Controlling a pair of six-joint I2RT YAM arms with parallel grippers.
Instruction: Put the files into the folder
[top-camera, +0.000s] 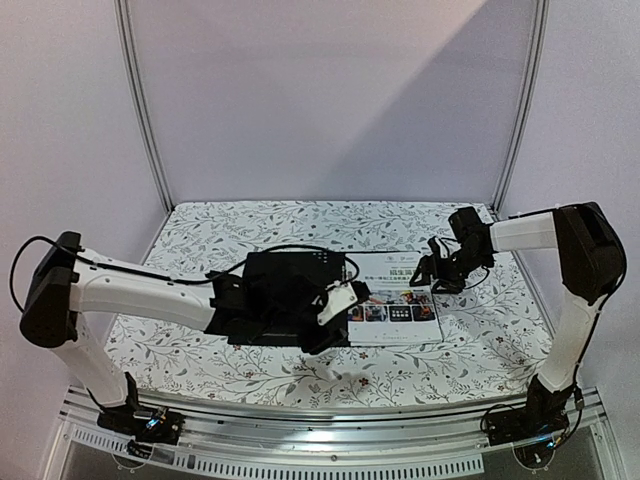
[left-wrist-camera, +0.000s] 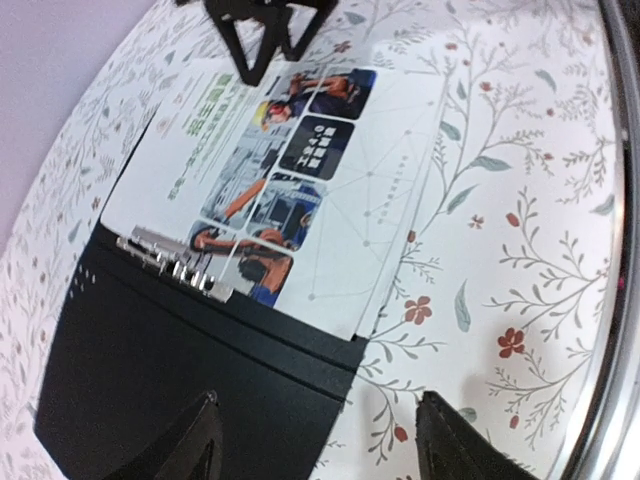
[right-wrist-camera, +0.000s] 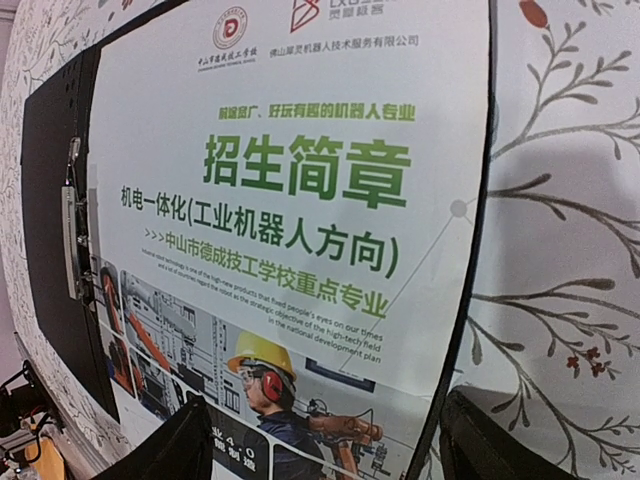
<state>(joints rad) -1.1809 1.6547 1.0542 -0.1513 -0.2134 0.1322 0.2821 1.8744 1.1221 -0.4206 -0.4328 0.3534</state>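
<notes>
The folder (top-camera: 270, 290) lies open on the table, black inside up, with a metal clip (left-wrist-camera: 170, 262) along its spine. The files (top-camera: 395, 300), topped by a colourful brochure sheet (left-wrist-camera: 300, 180) (right-wrist-camera: 300, 200), lie flat on the folder's right half. A thin black folder edge (right-wrist-camera: 478, 260) shows past the paper. My left gripper (top-camera: 330, 335) (left-wrist-camera: 320, 445) is open and hangs well above the near edge of the folder's left flap (left-wrist-camera: 180, 390), holding nothing. My right gripper (top-camera: 435, 275) (right-wrist-camera: 335, 455) is open above the far right part of the brochure, also holding nothing.
A floral tablecloth (top-camera: 460, 350) covers the table. A metal rail (top-camera: 330, 425) runs along the near edge and shows at the right of the left wrist view (left-wrist-camera: 620, 300). Pale walls with upright metal posts (top-camera: 140, 100) close the back and sides.
</notes>
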